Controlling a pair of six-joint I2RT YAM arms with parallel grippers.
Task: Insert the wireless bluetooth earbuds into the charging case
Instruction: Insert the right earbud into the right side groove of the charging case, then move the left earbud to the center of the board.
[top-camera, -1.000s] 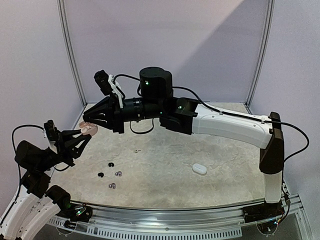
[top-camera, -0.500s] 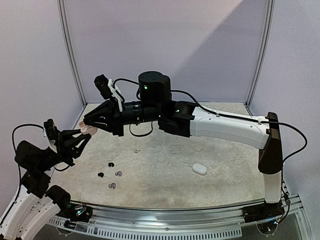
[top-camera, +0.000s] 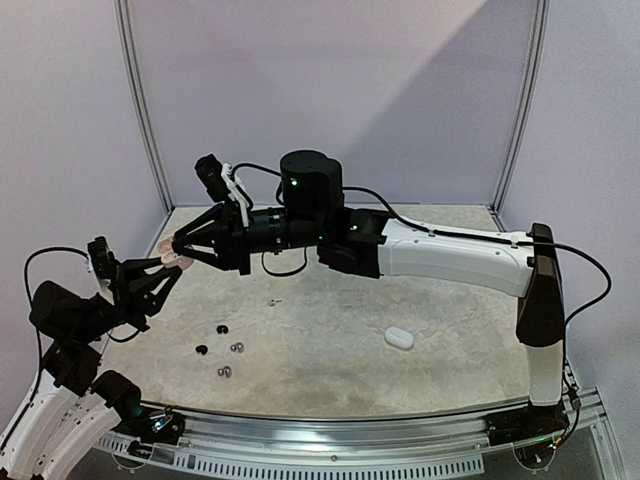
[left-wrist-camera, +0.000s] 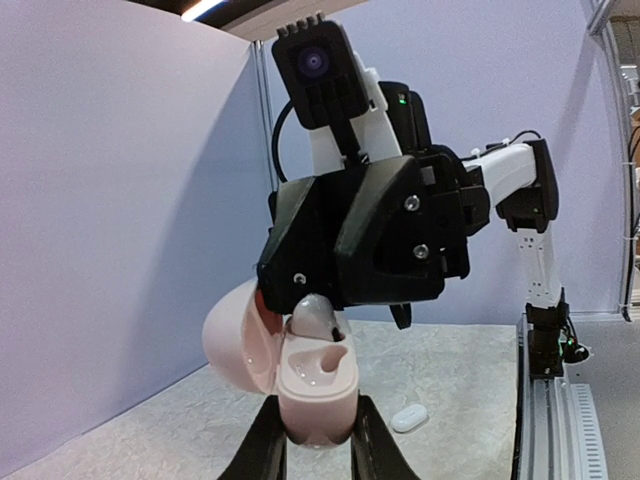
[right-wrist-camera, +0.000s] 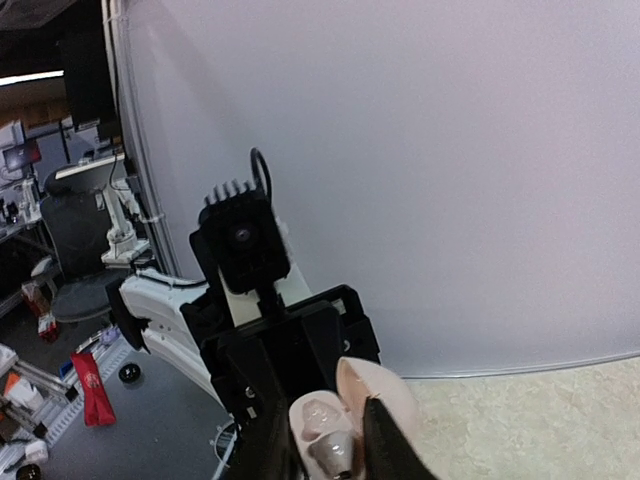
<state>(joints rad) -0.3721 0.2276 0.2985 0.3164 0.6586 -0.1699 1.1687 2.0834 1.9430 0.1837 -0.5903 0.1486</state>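
Note:
My left gripper (left-wrist-camera: 318, 440) is shut on a pink charging case (left-wrist-camera: 318, 385), holding it upright above the table's left side with the lid (left-wrist-camera: 238, 335) swung open. A grey-lavender earbud (left-wrist-camera: 312, 315) sits in the far socket; the near socket (left-wrist-camera: 337, 357) is empty. My right gripper (right-wrist-camera: 325, 428) reaches across from the right with its fingers on either side of that earbud (right-wrist-camera: 333, 453), standing slightly off it, narrowly open. Several loose earbuds lie on the table: black ones (top-camera: 220, 329) and grey ones (top-camera: 237, 347).
A shut white case (top-camera: 399, 338) lies on the table at the right. A tiny speck (top-camera: 272, 300) lies mid-table. The right arm (top-camera: 450, 255) stretches across the back of the table. Side walls and frame posts enclose the area.
The right gripper's fingers have eased apart around the earbud in the case, and that arm has shifted slightly. The left arm and the case have stayed put.

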